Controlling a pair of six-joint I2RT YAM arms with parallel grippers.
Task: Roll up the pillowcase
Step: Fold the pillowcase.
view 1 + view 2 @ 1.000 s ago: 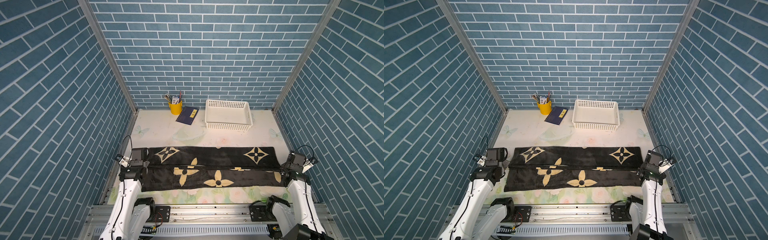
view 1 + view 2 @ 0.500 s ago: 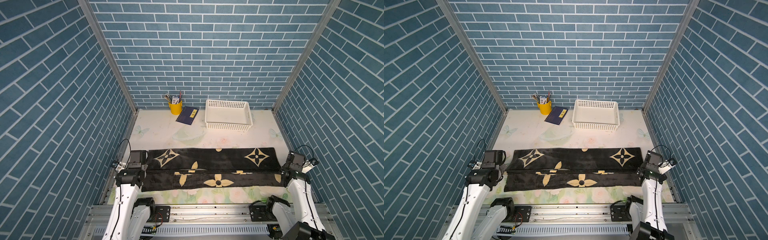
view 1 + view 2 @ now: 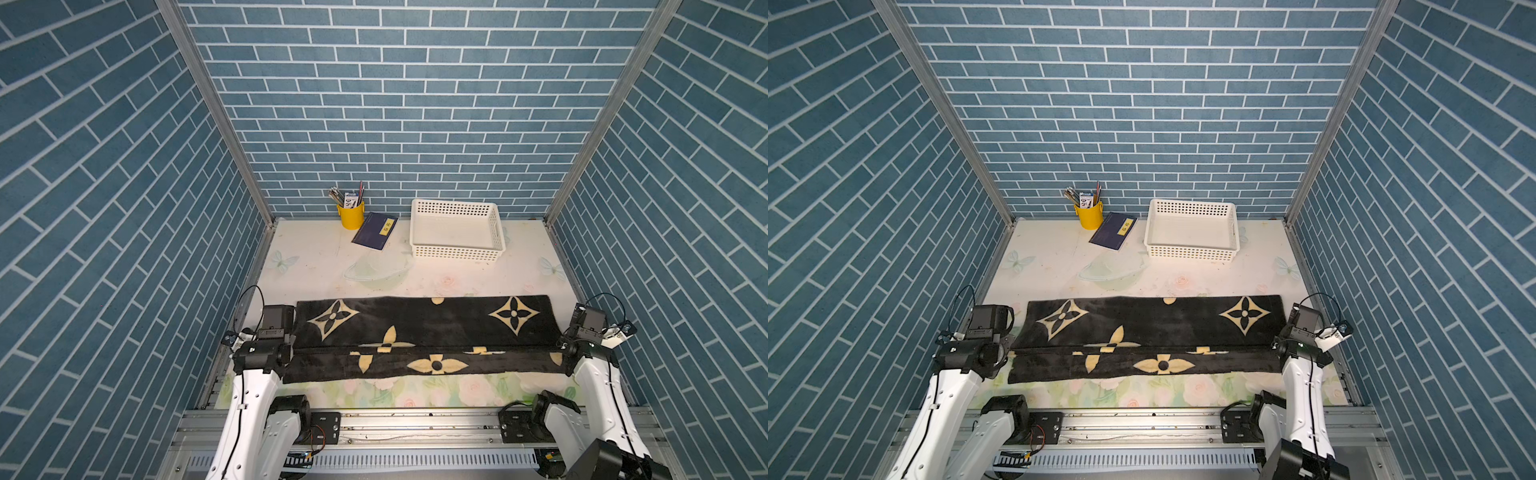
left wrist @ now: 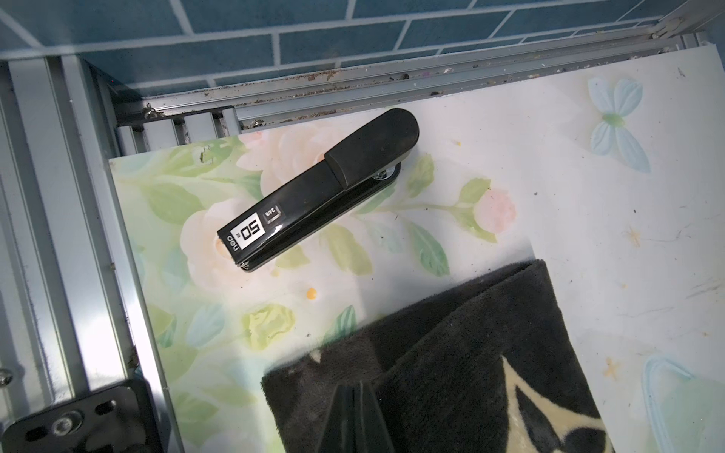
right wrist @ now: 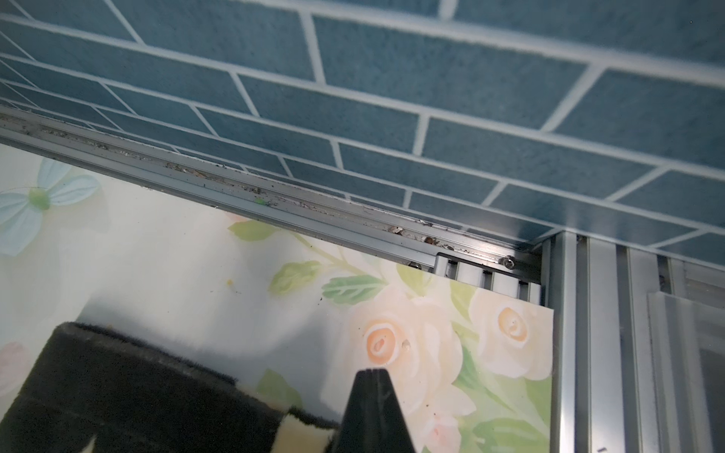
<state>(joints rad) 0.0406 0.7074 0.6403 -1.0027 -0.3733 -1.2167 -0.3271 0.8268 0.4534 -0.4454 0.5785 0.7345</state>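
Pillowcase [image 3: 424,328] laid lengthwise between left pincer [image 4: 355,386] and right pincer [image 5: 372,372], one at each short end; both shown closed

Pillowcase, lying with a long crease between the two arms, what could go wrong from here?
1. The right gripper shows shut beside the pillowcase, not clearly on it; that end may lag and the roll skew.
2. A black stapler lies close to the left gripper; the arm or cloth might knock it.
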